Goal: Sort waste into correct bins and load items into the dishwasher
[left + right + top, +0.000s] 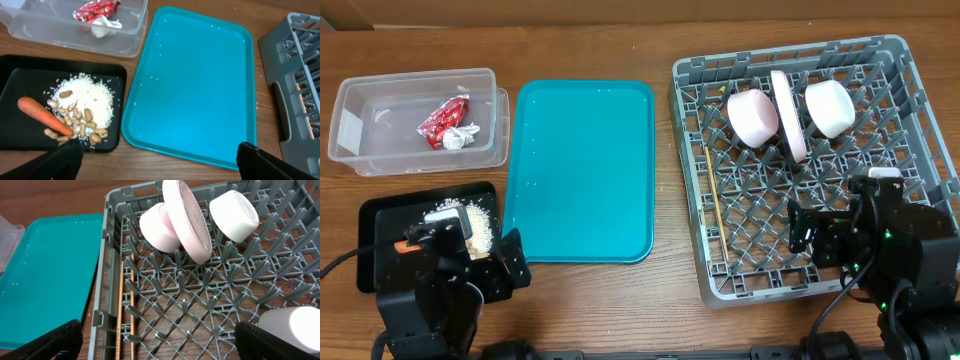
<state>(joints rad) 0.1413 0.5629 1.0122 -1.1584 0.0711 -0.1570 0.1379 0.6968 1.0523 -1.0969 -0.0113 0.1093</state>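
**Waste binned, dishes racked, both claws spread**

Waste lies sorted along the table's (660, 40) left edge. One wrapper (95, 10) and one tissue (102, 29) sit in the tub (415, 72) at the far corner. One carrot (42, 116) and one heap of rice and nuts (92, 100) sit in the black tray (20, 80) at the near corner. Wrapper and tissue look light and crushable. The carrot looks stiff, best pinched mid-length; the rice is too loose to pinch.

The rack (107, 280) on the right holds one pink bowl (157, 227), one white bowl (234, 215), one plate (185, 220), one cup (292, 327) and two chopsticks (121, 310) by its left wall. The crockery looks hard, slick and breakable, so take it by the rims.

The left claw (159, 150) and right claw (157, 327) both gape, holding nothing
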